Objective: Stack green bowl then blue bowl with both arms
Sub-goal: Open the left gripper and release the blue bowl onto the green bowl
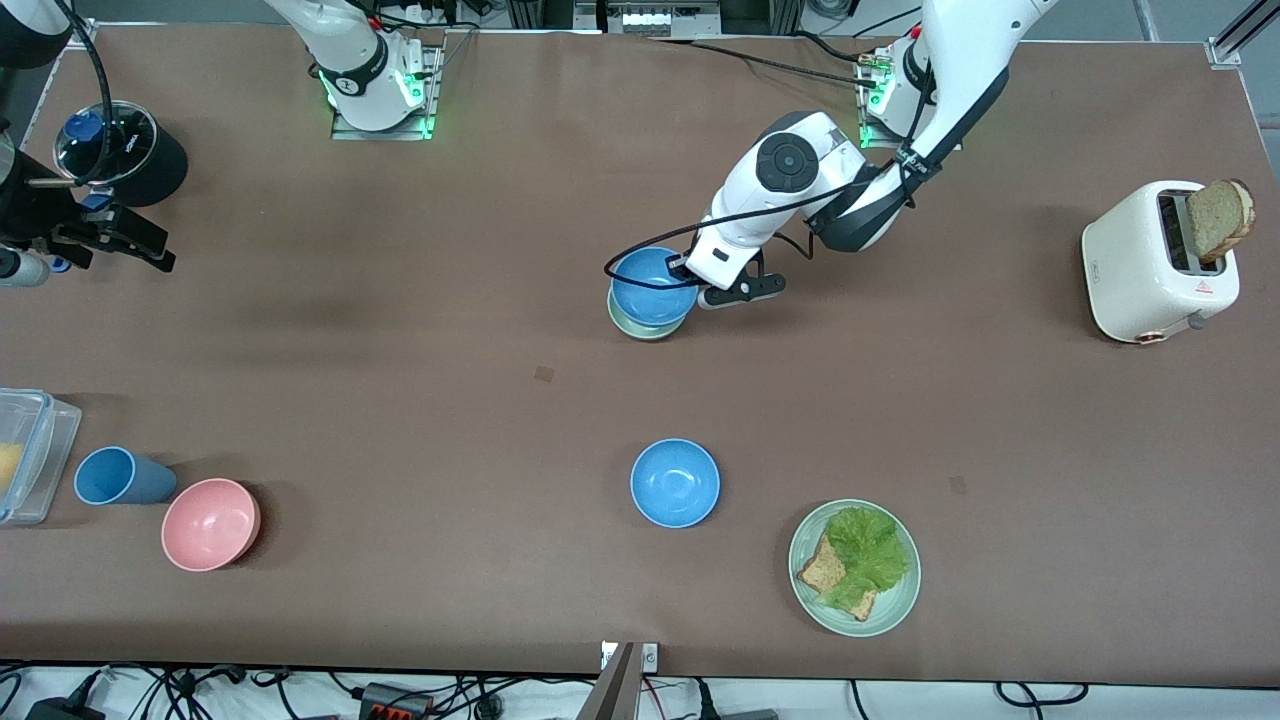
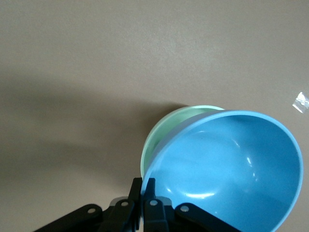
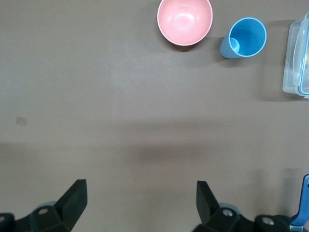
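Note:
A blue bowl (image 1: 652, 288) (image 2: 231, 164) is pinched at its rim by my left gripper (image 1: 686, 270) (image 2: 145, 186), one finger inside and one outside. It hangs slightly tilted right over the green bowl (image 1: 640, 330) (image 2: 159, 140), which stands on the table in the middle, toward the robots' bases. Only a crescent of green shows beneath it, and I cannot tell whether the two bowls touch. A second blue bowl (image 1: 675, 482) stands alone nearer to the front camera. My right gripper (image 1: 140, 242) (image 3: 140, 188) waits open and empty over bare table at the right arm's end.
A pink bowl (image 1: 210, 523) (image 3: 185, 21), a blue cup (image 1: 115, 476) (image 3: 245, 37) and a clear box (image 1: 25, 455) (image 3: 298, 55) sit at the right arm's end. A black container (image 1: 125, 150) stands by the right gripper. A plate (image 1: 900, 600) of lettuce and toast and a toaster (image 1: 1135, 265) occupy the left arm's end.

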Motion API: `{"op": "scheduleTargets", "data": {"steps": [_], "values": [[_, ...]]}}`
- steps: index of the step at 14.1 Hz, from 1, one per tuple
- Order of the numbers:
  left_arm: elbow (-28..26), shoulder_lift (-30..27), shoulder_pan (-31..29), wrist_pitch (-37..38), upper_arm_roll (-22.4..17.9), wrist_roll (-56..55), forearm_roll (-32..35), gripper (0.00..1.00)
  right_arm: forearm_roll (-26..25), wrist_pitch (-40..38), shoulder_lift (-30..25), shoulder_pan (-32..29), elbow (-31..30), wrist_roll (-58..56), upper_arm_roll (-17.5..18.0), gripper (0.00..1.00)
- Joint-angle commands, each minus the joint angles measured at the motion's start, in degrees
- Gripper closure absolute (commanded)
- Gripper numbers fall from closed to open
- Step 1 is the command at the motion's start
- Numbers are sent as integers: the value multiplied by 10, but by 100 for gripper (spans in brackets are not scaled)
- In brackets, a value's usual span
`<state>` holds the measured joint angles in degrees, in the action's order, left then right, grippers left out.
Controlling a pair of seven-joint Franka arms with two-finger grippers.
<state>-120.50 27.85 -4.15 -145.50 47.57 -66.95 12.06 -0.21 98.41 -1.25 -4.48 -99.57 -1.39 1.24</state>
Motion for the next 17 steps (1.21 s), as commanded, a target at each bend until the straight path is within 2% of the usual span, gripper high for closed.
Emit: {"op": "scheduleTargets", "data": {"steps": [1, 17], "values": [[2, 12, 6, -10, -5, -31, 43, 100, 1, 4, -3, -9, -1, -11, 4, 0], [26, 39, 16, -3, -11, -32, 74, 99, 1, 2, -5, -9, -1, -11, 3, 0]]}}
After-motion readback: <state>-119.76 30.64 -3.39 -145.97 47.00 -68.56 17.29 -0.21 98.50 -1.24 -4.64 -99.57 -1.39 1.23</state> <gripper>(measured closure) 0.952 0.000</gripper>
